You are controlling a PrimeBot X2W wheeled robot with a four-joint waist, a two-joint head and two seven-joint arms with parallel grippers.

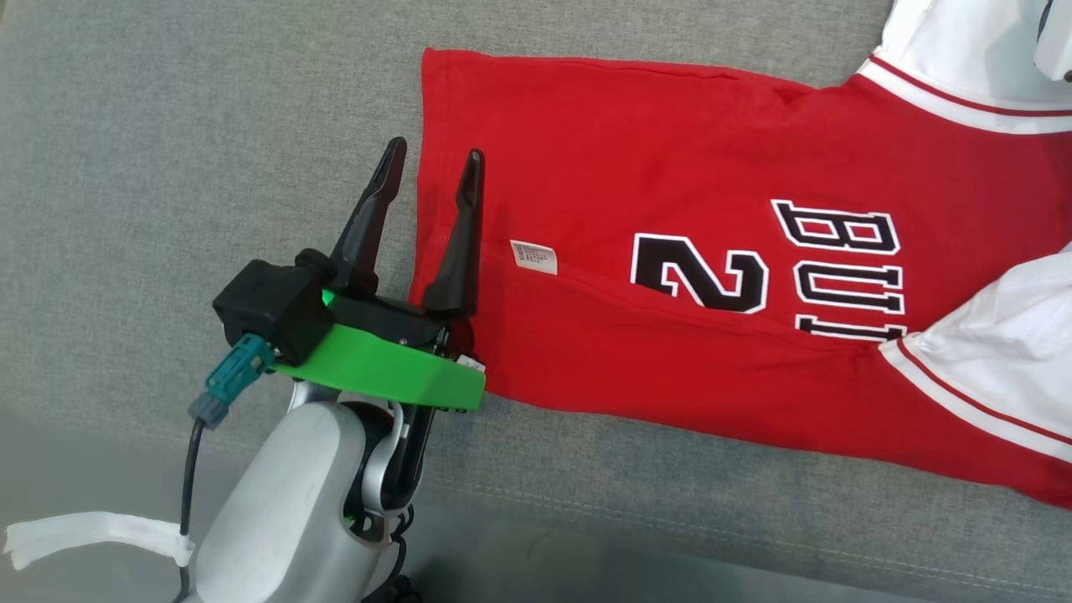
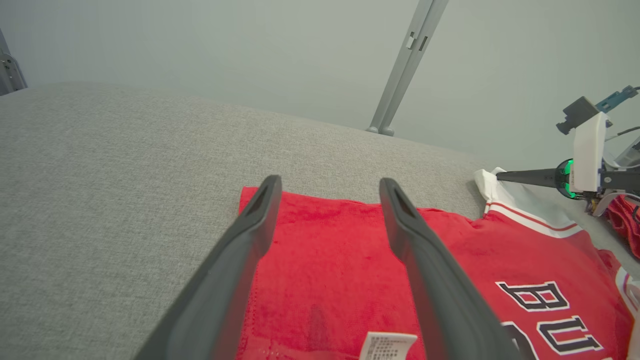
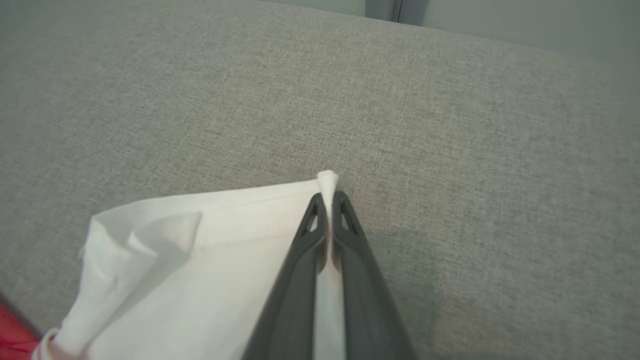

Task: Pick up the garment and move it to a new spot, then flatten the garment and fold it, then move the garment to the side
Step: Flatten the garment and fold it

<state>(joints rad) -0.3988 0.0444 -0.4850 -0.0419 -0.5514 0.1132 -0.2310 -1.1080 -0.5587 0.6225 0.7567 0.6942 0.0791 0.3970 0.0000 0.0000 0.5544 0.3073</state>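
The red garment (image 1: 670,167) lies partly folded on the grey cushion (image 1: 167,126), its care label (image 1: 533,256) facing up. Just beside that label, at the hem, the left gripper (image 1: 435,155) has its 2 fingers spread. Well away from the label, the right gripper (image 3: 327,197) is pressed together, pinching a corner of the white sleeve (image 3: 200,260). Folding looks to be in hand; the fold and the move aside are not yet done.

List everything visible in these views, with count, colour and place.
garment: one, red with white sleeves and black lettering, partly folded on the padded surface.
label: one, white, on the garment near its hem.
padded surface: one, grey, under the garment.
metal post: one, grey, behind the surface.
left gripper: one, dark fingers, open, straddling the garment's hem edge.
right gripper: one, dark fingers, shut on a white sleeve corner.
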